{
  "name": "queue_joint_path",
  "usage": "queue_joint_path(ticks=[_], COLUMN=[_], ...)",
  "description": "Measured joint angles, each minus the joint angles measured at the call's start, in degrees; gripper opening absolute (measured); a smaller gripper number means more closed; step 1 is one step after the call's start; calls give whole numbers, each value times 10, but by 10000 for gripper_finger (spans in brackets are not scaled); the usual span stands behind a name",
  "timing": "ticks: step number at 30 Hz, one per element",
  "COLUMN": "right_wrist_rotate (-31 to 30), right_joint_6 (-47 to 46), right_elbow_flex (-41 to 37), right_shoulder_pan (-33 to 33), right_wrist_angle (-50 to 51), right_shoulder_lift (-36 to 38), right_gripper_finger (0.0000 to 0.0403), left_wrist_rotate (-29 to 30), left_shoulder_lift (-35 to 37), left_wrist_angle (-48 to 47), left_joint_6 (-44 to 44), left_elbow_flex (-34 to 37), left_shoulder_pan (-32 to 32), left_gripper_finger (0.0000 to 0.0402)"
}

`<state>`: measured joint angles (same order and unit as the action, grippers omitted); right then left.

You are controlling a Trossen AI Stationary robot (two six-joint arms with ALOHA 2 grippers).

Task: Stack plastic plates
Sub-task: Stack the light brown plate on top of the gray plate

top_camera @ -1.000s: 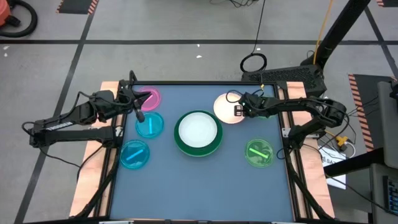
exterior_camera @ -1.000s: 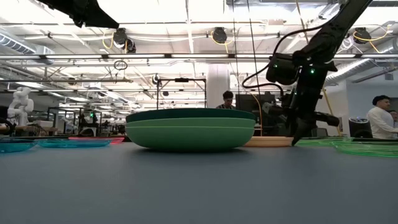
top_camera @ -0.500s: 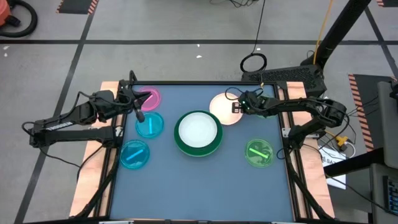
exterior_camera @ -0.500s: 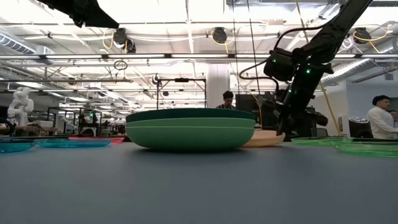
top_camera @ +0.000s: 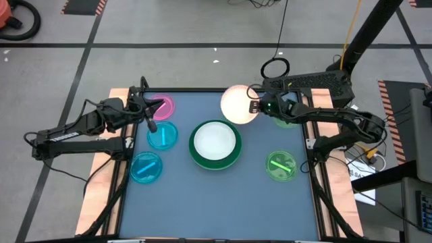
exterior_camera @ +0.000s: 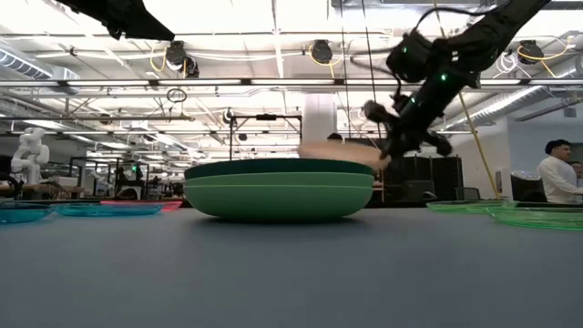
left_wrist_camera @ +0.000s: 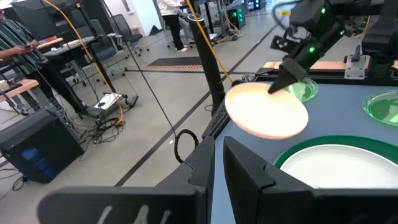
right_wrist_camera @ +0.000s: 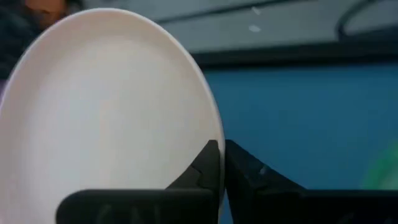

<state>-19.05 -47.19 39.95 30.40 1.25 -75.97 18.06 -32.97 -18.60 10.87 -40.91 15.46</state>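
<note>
My right gripper [top_camera: 258, 106] is shut on a cream plate [top_camera: 237, 104], holding it in the air beside the far right of the central stack. That stack [top_camera: 215, 143] is a white plate lying in dark and light green plates, resting on the table. A pink plate [top_camera: 164, 106], two blue plates [top_camera: 162, 136] [top_camera: 146, 167] and a striped green plate [top_camera: 282, 166] lie flat on the table. Another green plate [left_wrist_camera: 305, 91] shows under the right arm. My left gripper [top_camera: 152, 115] waits, shut, above the pink and blue plates. My right gripper pinches the cream plate's rim [right_wrist_camera: 208, 134] between its two fingers [right_wrist_camera: 210, 163], at the edge turned toward the table's right. The fingers come from the right, slanting down. The plate is lifted clear, nearly level [exterior_camera: 337, 153], just above the height of the stack's rim.
The blue table top [top_camera: 216, 196] is bordered by a raised frame [top_camera: 312, 145]. Its near half holds only one blue and one green plate. People stand in the room beyond the table [exterior_camera: 554, 175].
My right gripper has risen and moved toward the table's far left, carrying the cream plate. The plate lay on the table a second ago, tipped up by its right edge, and now hangs clear beside the stack. Bare table top shows where it lay.
</note>
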Motion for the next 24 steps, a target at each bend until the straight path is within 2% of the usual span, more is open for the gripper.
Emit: queue_joint_path(ticks=[7, 14, 16, 24], right_wrist_rotate=[84, 89, 89, 87], right_joint_6=[25, 25, 32, 34], right_elbow_flex=[22, 87, 123, 263], right_shoulder_pan=[-57, -129, -142, -164], right_wrist_angle=[-45, -34, 0, 242], right_shoulder_lift=[-2, -54, -76, -169], right_gripper_finger=[3, 4, 4, 4], left_wrist_rotate=[0, 0, 0, 0], left_shoulder_lift=[0, 0, 0, 0], left_wrist_angle=[4, 17, 19, 21], left_joint_6=[0, 4, 6, 9], left_elbow_flex=[0, 0, 0, 0], left_shoulder_pan=[0, 0, 0, -1], left_gripper_finger=[42, 42, 42, 42])
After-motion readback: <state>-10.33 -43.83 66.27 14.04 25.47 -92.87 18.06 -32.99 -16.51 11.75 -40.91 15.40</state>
